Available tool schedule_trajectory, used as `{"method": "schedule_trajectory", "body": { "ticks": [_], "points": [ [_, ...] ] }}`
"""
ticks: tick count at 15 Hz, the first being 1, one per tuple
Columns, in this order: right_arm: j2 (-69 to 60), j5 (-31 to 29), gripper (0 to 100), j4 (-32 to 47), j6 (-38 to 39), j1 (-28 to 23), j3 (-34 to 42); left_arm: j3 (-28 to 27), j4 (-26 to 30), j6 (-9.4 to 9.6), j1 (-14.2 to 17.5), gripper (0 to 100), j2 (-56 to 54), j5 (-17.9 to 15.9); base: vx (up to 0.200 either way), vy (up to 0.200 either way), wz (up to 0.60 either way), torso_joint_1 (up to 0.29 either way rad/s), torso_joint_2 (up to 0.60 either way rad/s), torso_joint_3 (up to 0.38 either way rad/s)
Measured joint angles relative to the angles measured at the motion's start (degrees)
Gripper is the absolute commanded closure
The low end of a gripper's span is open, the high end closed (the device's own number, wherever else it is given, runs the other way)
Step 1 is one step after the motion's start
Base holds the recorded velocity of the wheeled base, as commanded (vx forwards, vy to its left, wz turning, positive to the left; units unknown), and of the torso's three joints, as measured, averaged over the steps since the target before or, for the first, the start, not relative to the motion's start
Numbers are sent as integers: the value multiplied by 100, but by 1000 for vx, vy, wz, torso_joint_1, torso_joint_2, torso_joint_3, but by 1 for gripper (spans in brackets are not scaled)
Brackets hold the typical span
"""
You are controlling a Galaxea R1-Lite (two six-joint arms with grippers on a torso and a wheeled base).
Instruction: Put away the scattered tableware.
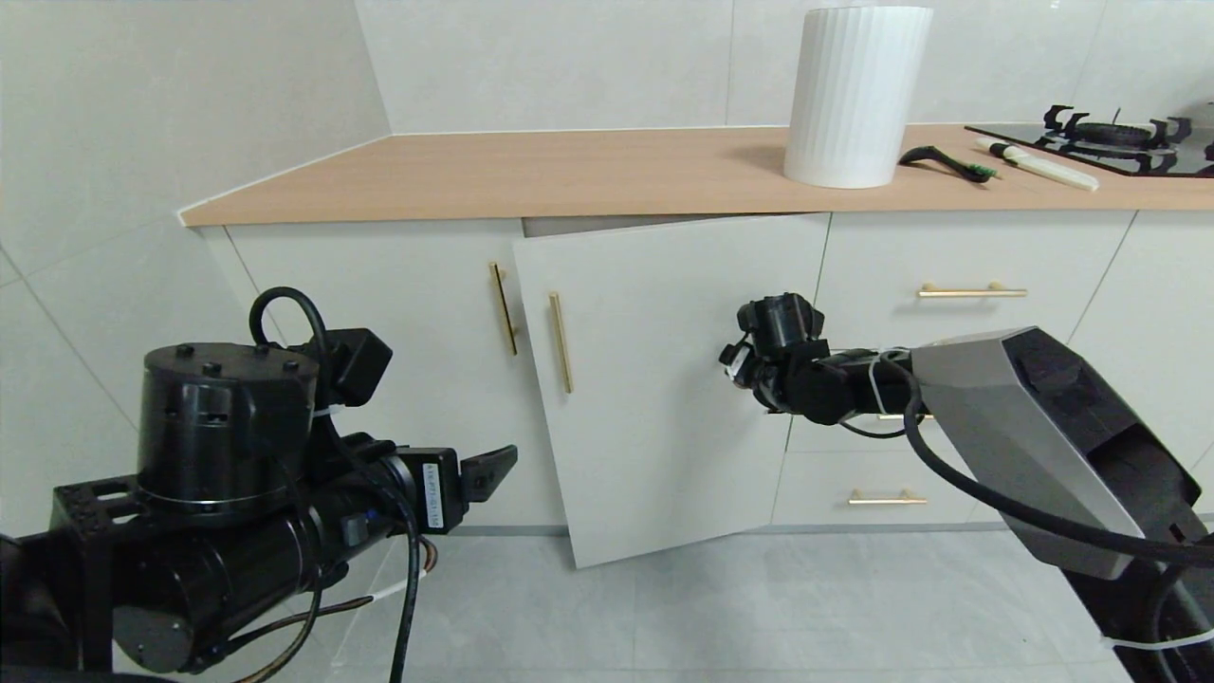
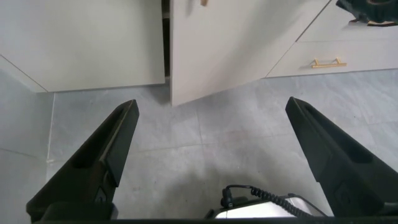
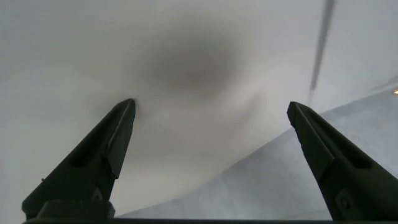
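On the wooden counter (image 1: pixel 531 175) a black utensil (image 1: pixel 948 161) and a long white utensil (image 1: pixel 1039 163) lie beside a tall white ribbed container (image 1: pixel 858 95). Below the counter a white cabinet door (image 1: pixel 664 379) with a gold handle (image 1: pixel 561 341) stands ajar. My right gripper (image 1: pixel 735 365) is right up against the door's outer face, and its fingers (image 3: pixel 112 143) are spread open with the white door face (image 3: pixel 205 56) close in front of them. My left gripper (image 1: pixel 488 470) hangs low at the left, open (image 2: pixel 211 106) over the grey floor, holding nothing.
A gas stove (image 1: pixel 1119 138) sits at the counter's far right. Drawers with gold handles (image 1: pixel 970 290) are right of the ajar door, and a closed door (image 1: pixel 379 379) is left of it. The grey tiled floor (image 1: pixel 711 617) spreads below. A tiled wall (image 1: pixel 95 190) closes the left side.
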Motion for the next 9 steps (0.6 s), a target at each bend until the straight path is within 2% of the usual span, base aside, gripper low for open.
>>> {"method": "schedule_trajectory", "body": {
  "ticks": [4,9],
  "points": [
    [154,2,0,-22,-6,-154,-30,0,0,0,0,0,11,0,0,0,0,0,0,0],
    [283,-20,0,-432,-46,-278,-30,9,0,0,-2,0,17,0,0,0,0,0,0,0]
  ]
}}
